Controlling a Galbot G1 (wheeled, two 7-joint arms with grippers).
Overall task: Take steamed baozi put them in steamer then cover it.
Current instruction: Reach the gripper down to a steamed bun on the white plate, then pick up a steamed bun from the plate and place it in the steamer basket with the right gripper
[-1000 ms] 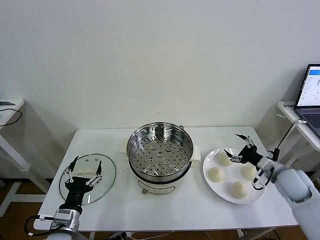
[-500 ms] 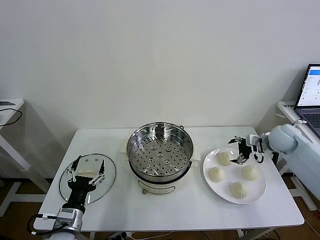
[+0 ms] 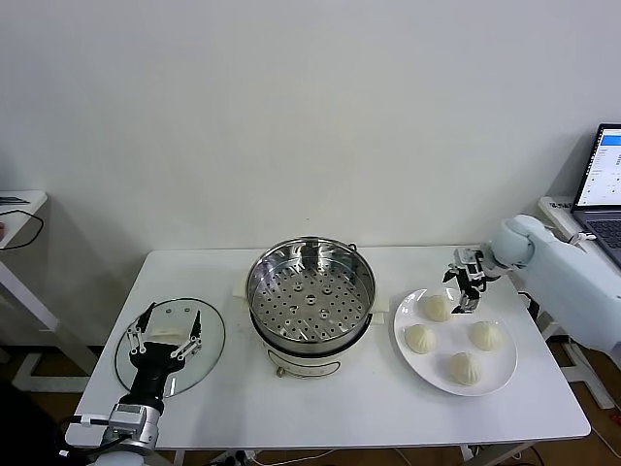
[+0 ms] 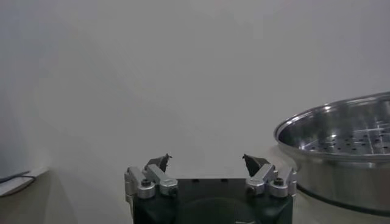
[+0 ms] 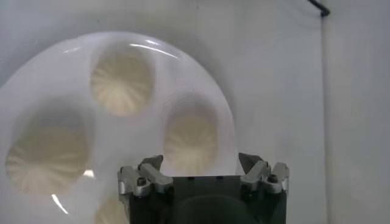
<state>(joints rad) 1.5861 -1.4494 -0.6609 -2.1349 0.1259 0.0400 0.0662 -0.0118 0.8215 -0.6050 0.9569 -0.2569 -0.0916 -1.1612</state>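
Right gripper (image 3: 466,282) hangs with its fingers spread wide and nothing between them, poised above the far edge of the white plate (image 3: 412,359), nearest the rearmost of the steamed baozi (image 3: 436,307). Four of these pleated buns lie on that plate, to the right of the steamer (image 3: 310,301); from the right wrist view the gripper (image 5: 202,163) looks straight down on them, one bun (image 5: 190,134) just beyond its fingertips.

At the middle of the white table (image 3: 233,388) stands the steamer, its perforated tray bare and its rim uncovered. The cover (image 3: 171,345) lies flat on the table to the left of the pot, handle up.

Left gripper (image 3: 162,330) hovers over the cover, fingers likewise spread apart and gripping nothing; in its own wrist view the gripper (image 4: 207,162) points toward the wall with the steamer's steel rim (image 4: 341,137) off to one side. A laptop (image 3: 604,184) sits on a side stand at the right.
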